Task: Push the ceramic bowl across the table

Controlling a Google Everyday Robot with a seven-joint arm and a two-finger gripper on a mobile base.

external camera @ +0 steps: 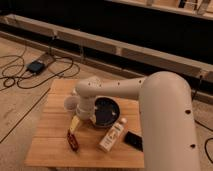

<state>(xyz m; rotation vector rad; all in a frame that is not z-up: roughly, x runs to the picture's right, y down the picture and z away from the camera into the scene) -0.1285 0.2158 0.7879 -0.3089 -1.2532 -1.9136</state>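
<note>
The ceramic bowl (108,111), wide, dark and glossy, sits near the middle of the light-wood table (52,147). My white arm reaches in from the right and bends down over the bowl's left side. The gripper (86,114) hangs below the wrist, against or just beside the bowl's left rim. The wrist hides the contact point, so I cannot tell whether it touches the bowl.
A small pale cup (70,102) stands left of the gripper. A red packet (73,141) lies in front of it. A white bottle (112,136) and a flat black object (133,141) lie before the bowl. Cables and a box (36,66) lie on the floor.
</note>
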